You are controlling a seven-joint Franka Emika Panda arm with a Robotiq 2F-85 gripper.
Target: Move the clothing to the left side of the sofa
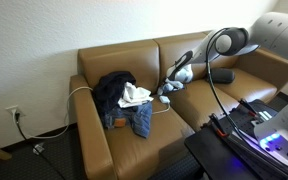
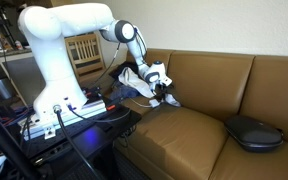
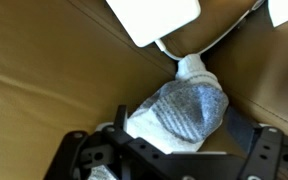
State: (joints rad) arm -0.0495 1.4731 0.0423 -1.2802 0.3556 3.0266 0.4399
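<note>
The hand (image 1: 177, 76) stood spread above the middle seat of the sofa (image 1: 109, 62), its jaws straddling a grey-white garment (image 3: 179, 108). The clothing pile (image 1: 124, 100) lay on the end seat. The step called for lowering onto the thickest fold, then closing fully before lifting.

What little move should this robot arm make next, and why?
Probably close the gripper on the grey-and-white soft garment: its jaws stand open right over it on the tan leather sofa, while the pile of jeans and tops lies apart, further along the seat.
</note>
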